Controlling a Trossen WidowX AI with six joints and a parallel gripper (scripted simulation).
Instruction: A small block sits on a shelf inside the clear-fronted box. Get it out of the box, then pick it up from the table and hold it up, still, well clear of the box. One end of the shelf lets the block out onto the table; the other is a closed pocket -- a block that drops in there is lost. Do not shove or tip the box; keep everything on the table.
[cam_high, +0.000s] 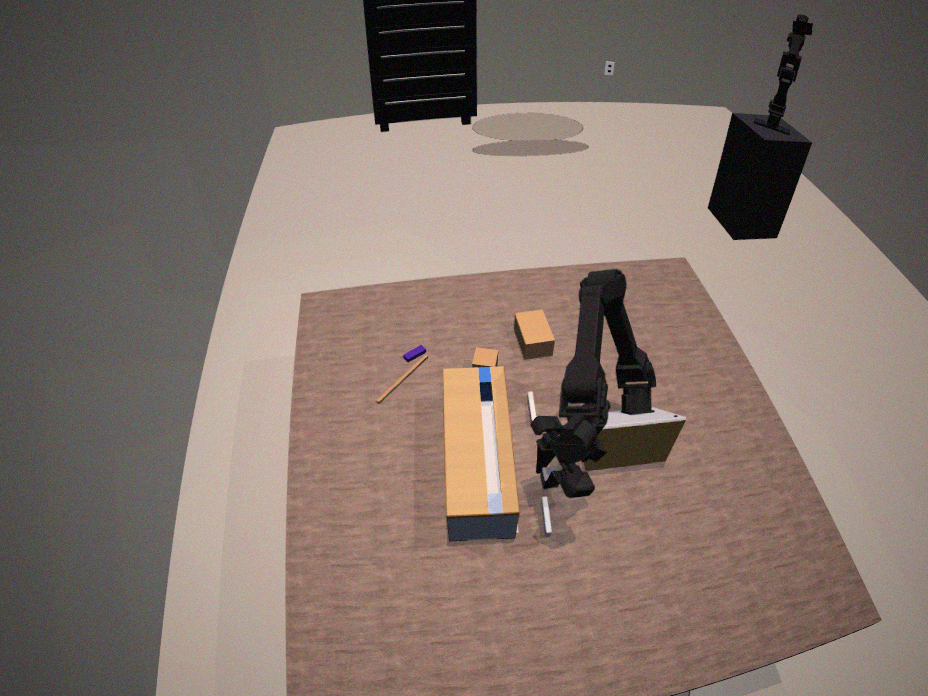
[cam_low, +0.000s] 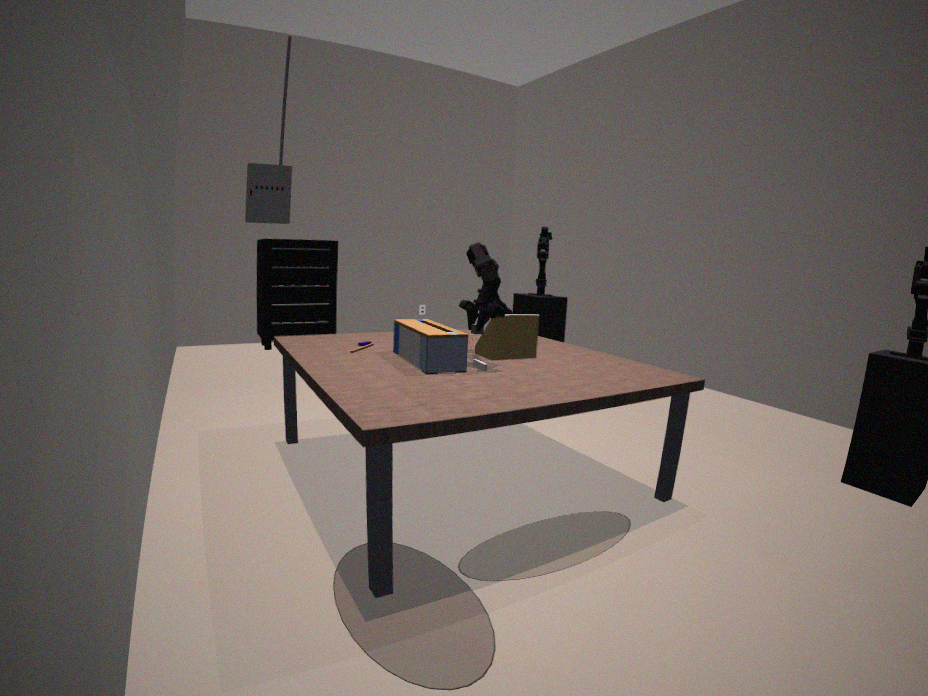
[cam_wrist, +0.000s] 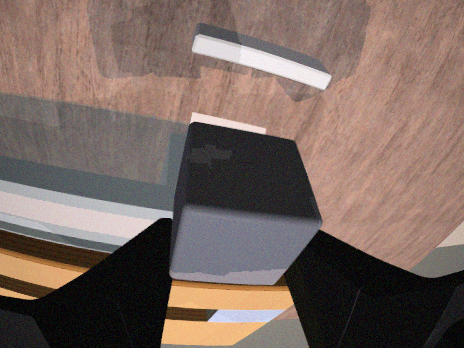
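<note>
My gripper (cam_high: 554, 473) (cam_wrist: 225, 228) is shut on the small grey-blue block (cam_wrist: 245, 245). In the wrist view the block sits tilted between the two black fingers, its dark side toward the top of the view. The block is raised off the table, beside the near end of the box (cam_high: 466, 442) (cam_low: 446, 354) (cam_wrist: 225, 297), on its right side in the top view. The gap between gripper and box looks small. The box stands upright with its orange slotted top. In the exterior view the block is too small to tell.
A white bar (cam_high: 546, 515) (cam_low: 479, 364) (cam_wrist: 260, 62) lies below the gripper; another white bar (cam_high: 531, 405) lies farther back. An olive wedge-sided panel (cam_high: 633, 445) (cam_low: 509, 338) stands right of the arm. Two orange blocks, a purple piece (cam_high: 414, 352) and a thin stick (cam_high: 402, 378) lie behind and left.
</note>
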